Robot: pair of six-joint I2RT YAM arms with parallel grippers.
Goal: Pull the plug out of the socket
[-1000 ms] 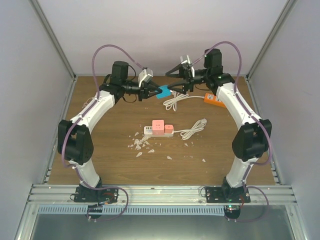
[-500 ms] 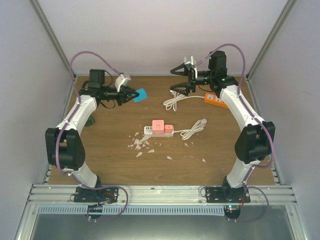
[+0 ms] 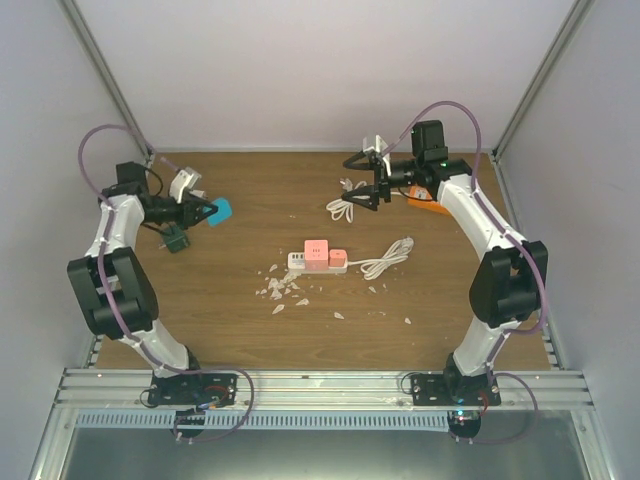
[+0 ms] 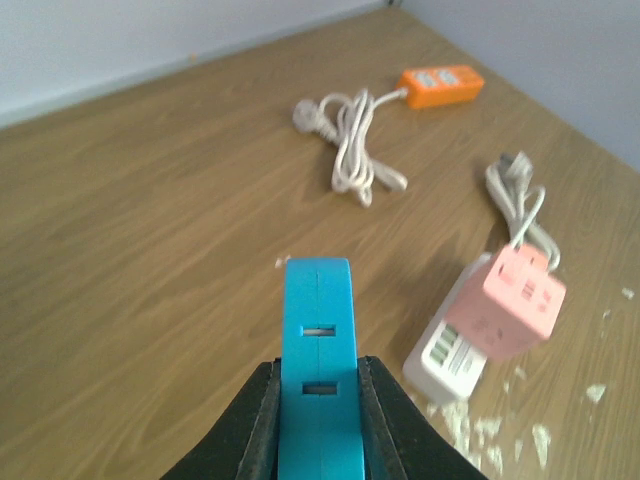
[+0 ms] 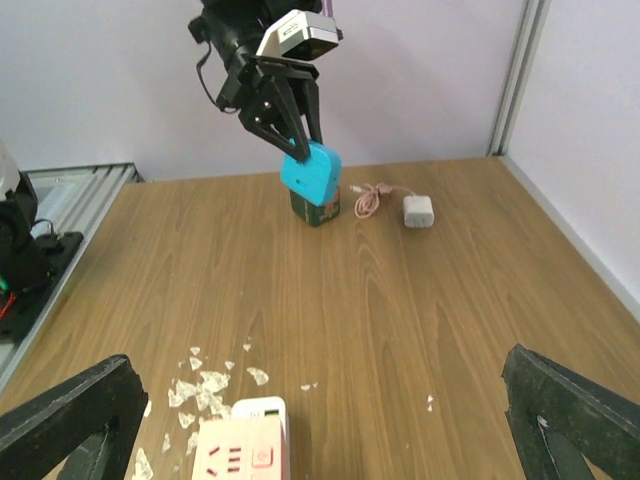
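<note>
Spreading across the whole scene is the wooden table (image 3: 270, 205), with both arms reaching over its far half. At the far left, the left gripper (image 3: 205, 212) is raised above the wood, its jaws clamped on the flat sides of a blue socket block (image 4: 318, 350). At the far right, the right gripper (image 3: 348, 178) hovers with its jaws wide apart and nothing between them. Near the middle of the table lies a white power strip (image 3: 296, 262) with a pink cube (image 3: 317, 251) seated in its top face. Its white cable (image 3: 388, 258) is bundled just to its right. An orange power strip (image 4: 440, 84) lies at the far right, partly under the right arm. Its white cord (image 4: 352, 150) is looped on the wood to its left, ending in the white plug (image 4: 305, 112). That plug lies free on the table below the right gripper, well apart from the blue socket block. A small green object (image 3: 177, 238) sits on the wood near the left gripper. A white charger (image 5: 417, 210) with a thin cable lies near the green object. White chips (image 3: 280, 288) are scattered just on the near side of the white power strip.
</note>
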